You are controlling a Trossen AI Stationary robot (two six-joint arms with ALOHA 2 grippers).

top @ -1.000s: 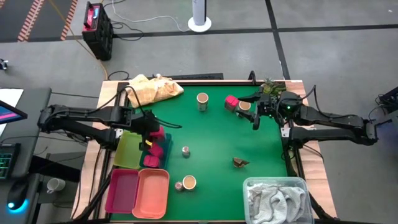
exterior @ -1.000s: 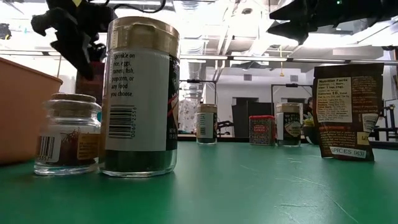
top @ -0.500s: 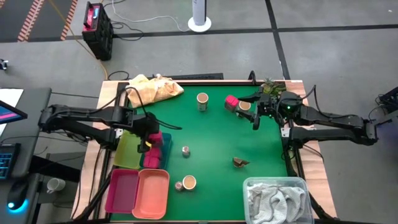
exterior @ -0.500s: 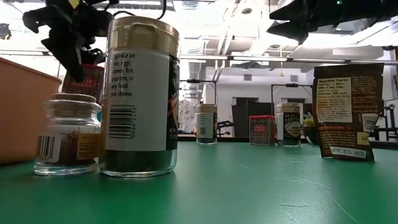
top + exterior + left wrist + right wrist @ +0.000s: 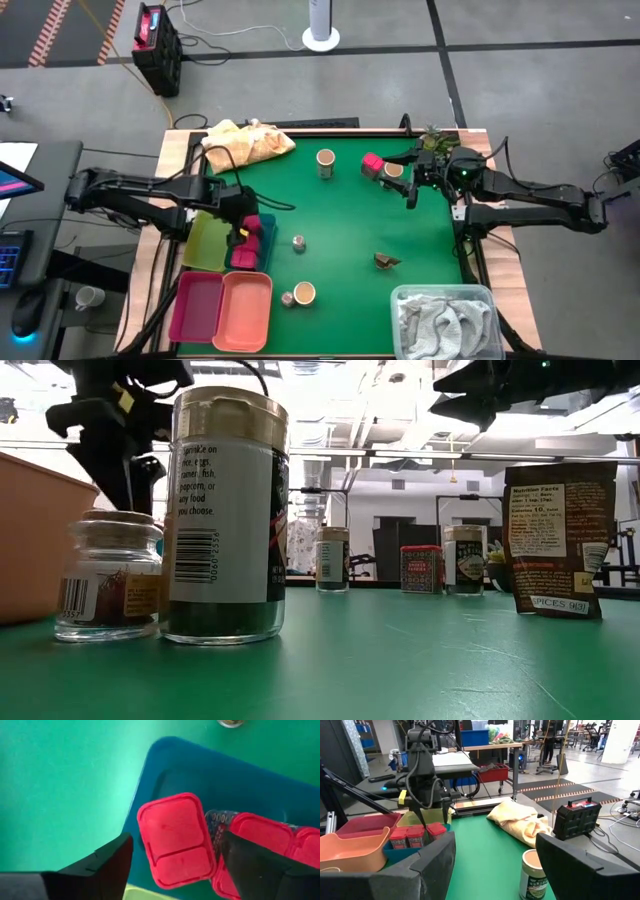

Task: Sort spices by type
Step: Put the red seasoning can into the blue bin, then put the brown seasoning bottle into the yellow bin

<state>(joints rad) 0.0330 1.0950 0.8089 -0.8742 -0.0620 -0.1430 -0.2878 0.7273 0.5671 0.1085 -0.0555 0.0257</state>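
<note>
My left gripper [image 5: 243, 226] hovers open just above the blue tray [image 5: 262, 262], at the table's left. Its fingers stand on either side of a pink-red packet [image 5: 175, 840] without touching it. That packet stands upright on the tray floor beside two more [image 5: 262, 832]. My right gripper [image 5: 410, 186] waits open at the far right, near a tan-lidded jar [image 5: 393, 172] and a pink packet [image 5: 372, 163]. Other tan-lidded jars stand at the far middle [image 5: 325, 160] and near edge [image 5: 304, 293]. A grey-capped jar [image 5: 298, 242] and a brown piece [image 5: 386, 261] sit mid-table.
A yellow-green tray [image 5: 205, 240], a pink tray [image 5: 197, 305] and an orange tray [image 5: 246, 308] line the left side. The yellow cloth [image 5: 245, 143] lies at the far left corner. A clear bin holds the towel [image 5: 445, 320] at the near right. A small glass jar [image 5: 110, 575] stands beside the near tan-lidded jar.
My left gripper has come down into the blue tray with a pink-red packet, drifting slightly toward the near edge. It has opened and let go. The packet now stands in the tray next to the others.
</note>
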